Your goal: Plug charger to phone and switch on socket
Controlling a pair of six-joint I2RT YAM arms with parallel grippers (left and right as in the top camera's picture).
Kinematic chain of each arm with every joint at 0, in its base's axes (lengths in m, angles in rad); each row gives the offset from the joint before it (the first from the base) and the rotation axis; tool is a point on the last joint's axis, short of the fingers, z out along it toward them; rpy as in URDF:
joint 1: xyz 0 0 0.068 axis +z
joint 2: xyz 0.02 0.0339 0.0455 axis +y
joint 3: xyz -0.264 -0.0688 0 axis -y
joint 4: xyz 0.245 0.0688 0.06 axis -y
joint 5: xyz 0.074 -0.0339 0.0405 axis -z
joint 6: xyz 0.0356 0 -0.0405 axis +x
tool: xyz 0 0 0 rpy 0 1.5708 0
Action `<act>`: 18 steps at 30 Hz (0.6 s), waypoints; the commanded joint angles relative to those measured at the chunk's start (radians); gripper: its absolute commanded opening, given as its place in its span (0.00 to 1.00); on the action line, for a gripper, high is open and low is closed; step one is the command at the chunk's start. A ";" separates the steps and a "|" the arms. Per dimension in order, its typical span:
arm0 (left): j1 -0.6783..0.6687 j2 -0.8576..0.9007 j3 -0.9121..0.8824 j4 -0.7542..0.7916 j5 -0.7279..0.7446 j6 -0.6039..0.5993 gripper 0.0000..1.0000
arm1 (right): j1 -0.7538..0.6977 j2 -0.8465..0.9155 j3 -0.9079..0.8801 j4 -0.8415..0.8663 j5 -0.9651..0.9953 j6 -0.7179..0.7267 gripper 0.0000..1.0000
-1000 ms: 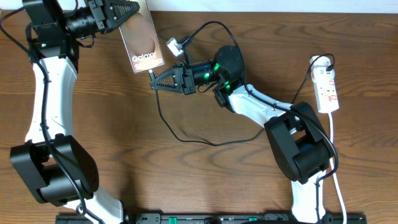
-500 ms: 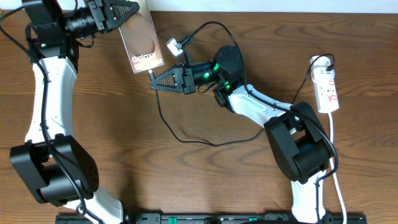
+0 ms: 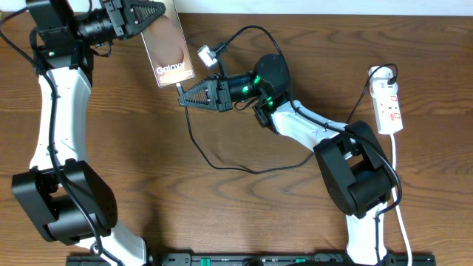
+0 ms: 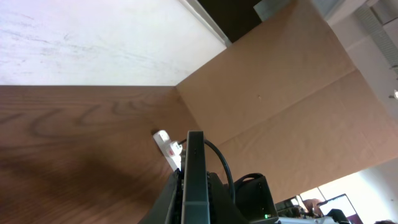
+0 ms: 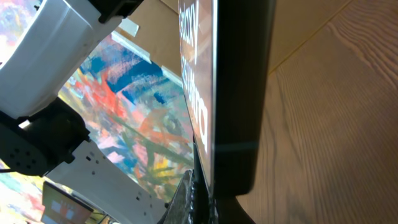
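Observation:
In the overhead view my left gripper [image 3: 153, 12] is shut on the top end of the phone [image 3: 170, 48], a light tan slab with white "Galaxy" lettering held above the table's far left. My right gripper [image 3: 185, 96] is shut on the plug tip of the charger [image 3: 194, 140]. The tip sits right at the phone's lower edge. The thin black cable loops across the table behind it. The socket [image 3: 389, 102] lies far right. In the left wrist view the phone [image 4: 196, 174] shows edge-on between the jaws. The upper middle of the right wrist view is filled by the phone [image 5: 239, 93], and the plug tip is hidden.
A small white adapter [image 3: 205, 54] lies on the wood just right of the phone; the left wrist view shows the socket. The socket's thick white cord [image 3: 399, 199] runs down the right edge. Both arm bases stand at the near edge.

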 commanded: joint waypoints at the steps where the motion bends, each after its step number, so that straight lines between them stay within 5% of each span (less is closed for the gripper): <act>1: 0.003 -0.011 0.006 0.005 0.050 0.009 0.07 | -0.002 0.004 0.003 0.011 0.091 0.004 0.01; 18: 0.002 -0.011 0.006 0.004 0.050 0.009 0.07 | -0.002 0.004 0.003 0.014 0.150 0.004 0.01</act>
